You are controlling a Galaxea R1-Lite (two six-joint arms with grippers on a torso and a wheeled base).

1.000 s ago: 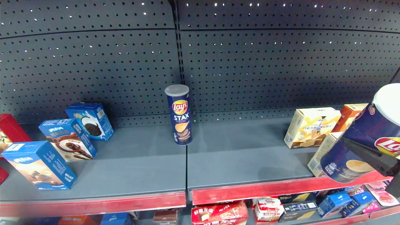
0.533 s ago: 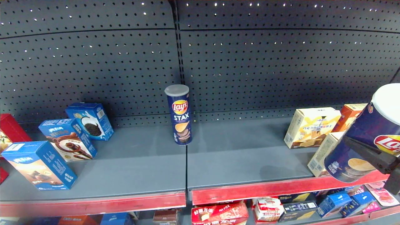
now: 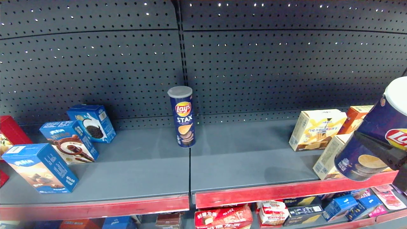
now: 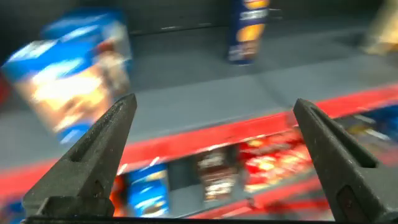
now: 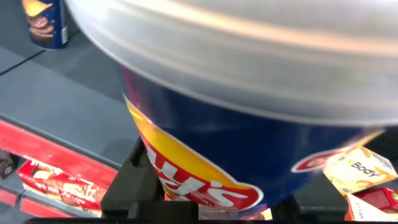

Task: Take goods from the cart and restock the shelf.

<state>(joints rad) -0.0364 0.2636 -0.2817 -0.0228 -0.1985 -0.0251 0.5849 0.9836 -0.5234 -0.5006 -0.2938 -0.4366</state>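
Note:
A dark blue chips can (image 3: 182, 116) with a grey lid stands upright at the middle back of the grey shelf (image 3: 152, 171). A second chips can (image 3: 373, 140), same colours with a white lid, hangs tilted at the far right over the shelf's red front edge. My right gripper (image 3: 383, 149) is shut on it, one black finger crossing its side. The right wrist view looks along that held can (image 5: 249, 130), with the standing can (image 5: 45, 22) farther off. My left gripper (image 4: 214, 165) is open with nothing in it, in front of the red shelf edge (image 4: 249, 127).
Three blue biscuit boxes (image 3: 71, 141) lean at the shelf's left, beside a red box (image 3: 9, 132). Cream and orange boxes (image 3: 318, 128) stand at the right, close behind the held can. Bare shelf lies between the standing can and these boxes. The lower shelf (image 3: 286, 211) holds several packs.
The right gripper with the held can has shifted a little to the right and upward. The standing can and the boxes have not moved.

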